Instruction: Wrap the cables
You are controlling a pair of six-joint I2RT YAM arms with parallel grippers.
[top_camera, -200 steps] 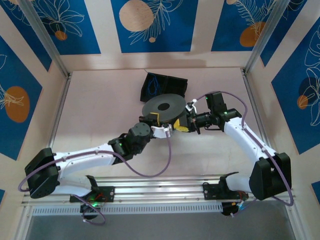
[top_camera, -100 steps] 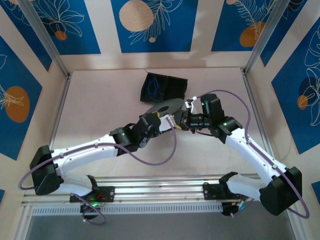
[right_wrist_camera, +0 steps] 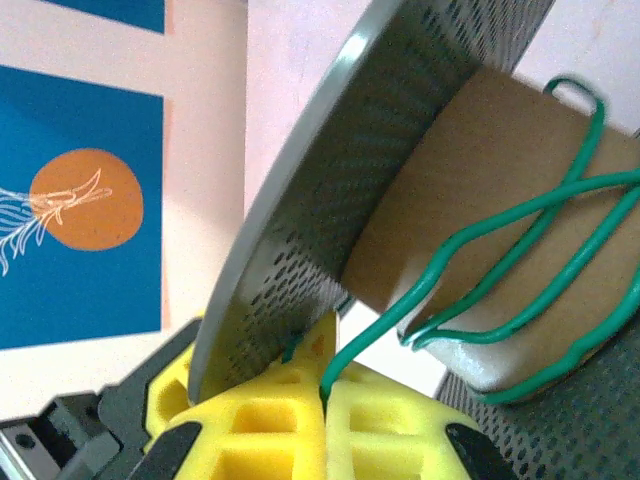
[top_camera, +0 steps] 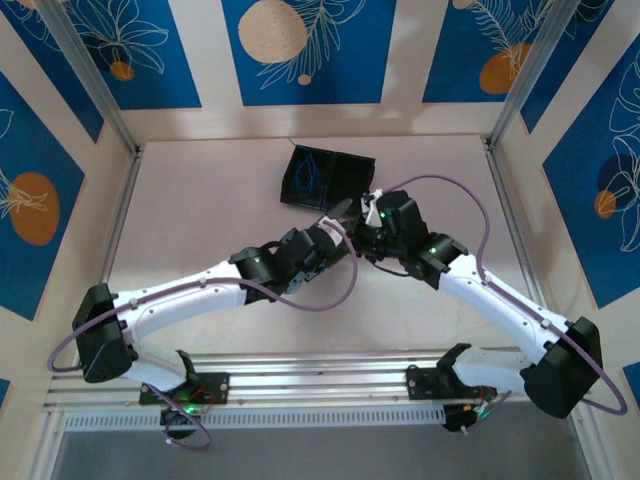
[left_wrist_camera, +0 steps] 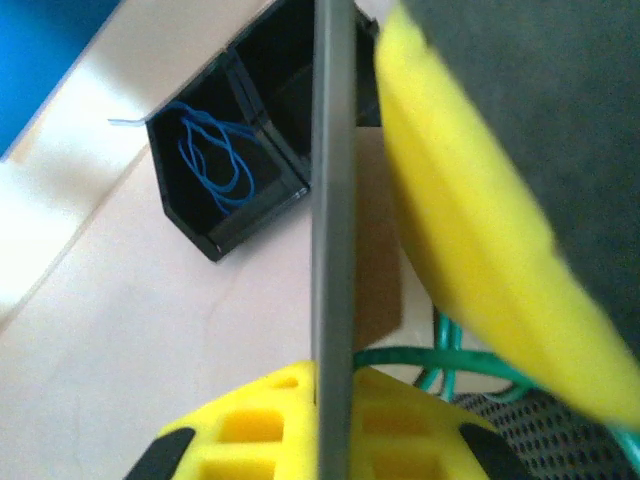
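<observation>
Left gripper is clamped tight on the thin grey flange of the spool. The flange stands on edge right down the middle of that wrist view. Right gripper is pinched closed too, on the green cable. The cable comes straight out from between its yellow fingers and loops a couple of times around the spool's brown core, between the perforated flanges. So the green cable is right in the right gripper's bite, and for the left one it sits just past the flange it's holding.

From above, the two grippers meet nose to nose over the table, just on the near side of the black tray. The tray has two compartments. The blue cable lies in a loose tangle in the left one, apart from both grippers, with a thin end sticking out past the tray's corner.
</observation>
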